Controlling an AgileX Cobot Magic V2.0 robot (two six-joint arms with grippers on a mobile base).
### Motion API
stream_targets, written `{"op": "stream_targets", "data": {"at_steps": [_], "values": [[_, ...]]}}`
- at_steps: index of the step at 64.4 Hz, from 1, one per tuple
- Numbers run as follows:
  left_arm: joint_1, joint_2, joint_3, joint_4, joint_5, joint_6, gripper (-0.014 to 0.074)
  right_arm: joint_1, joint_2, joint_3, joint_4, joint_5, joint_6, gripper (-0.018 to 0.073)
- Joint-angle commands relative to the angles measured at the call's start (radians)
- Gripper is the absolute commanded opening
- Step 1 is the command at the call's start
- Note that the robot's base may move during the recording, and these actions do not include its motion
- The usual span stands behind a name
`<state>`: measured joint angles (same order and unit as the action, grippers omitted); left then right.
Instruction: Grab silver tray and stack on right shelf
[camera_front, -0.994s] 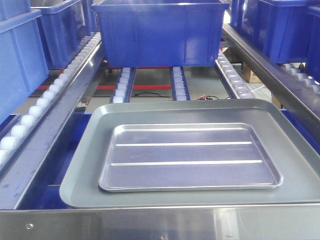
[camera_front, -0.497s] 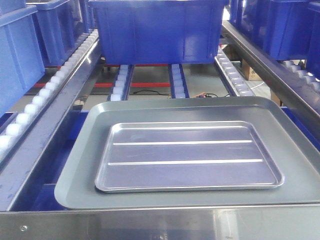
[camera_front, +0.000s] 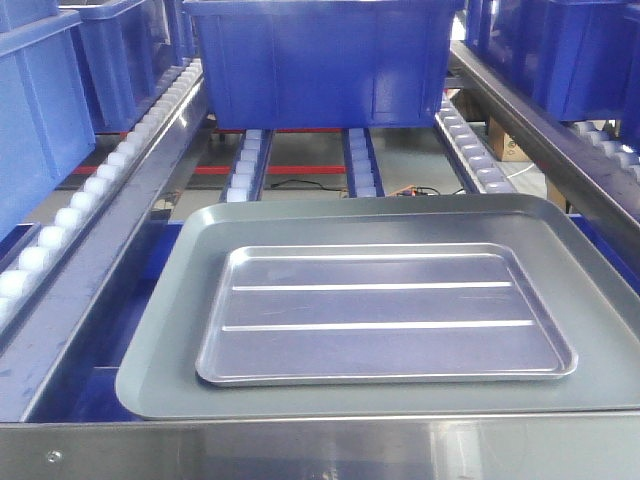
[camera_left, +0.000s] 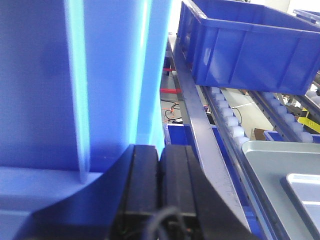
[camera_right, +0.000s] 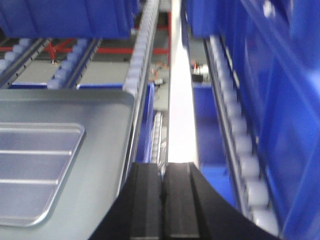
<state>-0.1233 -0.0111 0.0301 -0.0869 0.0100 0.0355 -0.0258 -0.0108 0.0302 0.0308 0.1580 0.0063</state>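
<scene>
lying flat and centred inside a larger dull grey tray (camera_front: 170, 330), the silver tray (camera_front: 385, 315) shows a bright, mirror-like metal face with rounded corners, a low raised rim and two long parallel ribs running across its base. the grey tray has a matte, plain surface and a broad border showing on all sides of the shiny one, so the rims do not touch. both sit on the right shelf (camera_front: 245, 165), whose blue-framed middle tracks carry small white rollers between smooth steel side rails, with a brushed steel front bar (camera_front: 320, 450) just below the grey tray's near edge. a blue plastic bin (camera_front: 320, 65) stands farther back on the rollers, leaving bare track between it and the trays. from the left wrist view, the left gripper (camera_left: 160, 165) has its black, blocky fingers pressed together with nothing between them, close beside a blue bin wall (camera_left: 75, 85). the right gripper (camera_right: 162, 185) is likewise closed on nothing, poised over the steel rail (camera_right: 180, 115) just right of the grey tray's edge.
</scene>
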Motion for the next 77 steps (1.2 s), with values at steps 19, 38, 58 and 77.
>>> {"op": "stream_targets", "data": {"at_steps": [19,38,58,77], "values": [[-0.001,-0.013,0.026,-0.006,-0.088,-0.002,-0.0099,-0.012,-0.018,0.000,0.023,-0.207,0.034,0.0052],[-0.001,-0.013,0.026,-0.006,-0.088,-0.002,-0.0099,-0.012,-0.018,0.000,0.023,-0.207,0.044,0.0052],[-0.001,-0.013,0.026,-0.006,-0.088,-0.002,-0.0099,-0.012,-0.018,0.000,0.023,-0.207,0.044,0.0052],[-0.001,-0.013,0.026,-0.006,-0.088,-0.002,-0.0099,-0.012,-0.018,0.000,0.023,-0.207,0.044,0.0052]]}}
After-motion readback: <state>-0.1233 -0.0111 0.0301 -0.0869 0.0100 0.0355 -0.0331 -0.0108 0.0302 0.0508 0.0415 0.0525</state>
